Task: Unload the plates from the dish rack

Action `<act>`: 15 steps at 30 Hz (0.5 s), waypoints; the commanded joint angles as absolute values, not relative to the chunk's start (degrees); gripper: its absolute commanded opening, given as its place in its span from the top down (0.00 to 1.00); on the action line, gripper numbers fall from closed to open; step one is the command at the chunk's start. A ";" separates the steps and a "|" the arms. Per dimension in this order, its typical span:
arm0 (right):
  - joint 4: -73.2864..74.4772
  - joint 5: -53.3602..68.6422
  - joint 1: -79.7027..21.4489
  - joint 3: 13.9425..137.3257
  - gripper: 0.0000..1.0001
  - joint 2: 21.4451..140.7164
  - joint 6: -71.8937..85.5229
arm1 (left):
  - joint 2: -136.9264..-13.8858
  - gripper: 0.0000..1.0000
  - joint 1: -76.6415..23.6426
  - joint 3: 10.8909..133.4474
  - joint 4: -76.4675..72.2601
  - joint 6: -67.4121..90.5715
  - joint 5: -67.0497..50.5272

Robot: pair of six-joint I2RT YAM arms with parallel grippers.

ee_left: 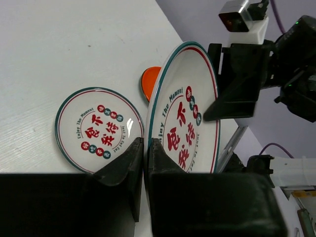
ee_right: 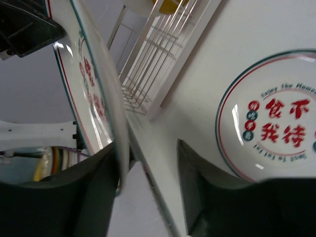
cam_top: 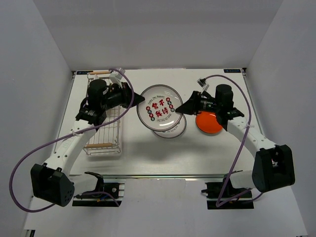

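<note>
Evidently for a handover, the left hand (ee_left: 145,145) pinches the ringed plate (ee_left: 185,123) by its rim above its twin (ee_left: 98,129); the right hand (ee_right: 148,158) straddles the opposite rim, jaws open, not yet gripping.

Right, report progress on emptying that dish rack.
Done: orange-red round plate and one white teal-ringed plate lie on the table. In hand: the left gripper clamps a second ringed plate; the right gripper, open, straddles its rim. Left: something yellow in the silver wire rack.
</note>
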State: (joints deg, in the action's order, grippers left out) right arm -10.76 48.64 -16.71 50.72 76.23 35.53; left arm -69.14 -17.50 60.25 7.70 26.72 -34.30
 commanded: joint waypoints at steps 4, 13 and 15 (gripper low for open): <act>-14.41 51.95 -16.88 50.63 0.81 76.38 36.65 | -69.61 1.00 -17.49 60.73 4.13 28.48 -37.53; -1.97 40.53 -16.52 53.69 1.00 74.97 32.00 | -68.30 0.13 -17.49 66.09 16.68 23.92 -21.90; -0.09 35.88 -16.44 54.32 1.00 75.41 31.99 | -68.20 0.02 -17.49 68.02 22.46 22.77 -14.21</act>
State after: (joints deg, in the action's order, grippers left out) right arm -3.75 41.91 -16.84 50.96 76.55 33.95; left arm -70.57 -17.65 63.86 15.05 25.23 -25.21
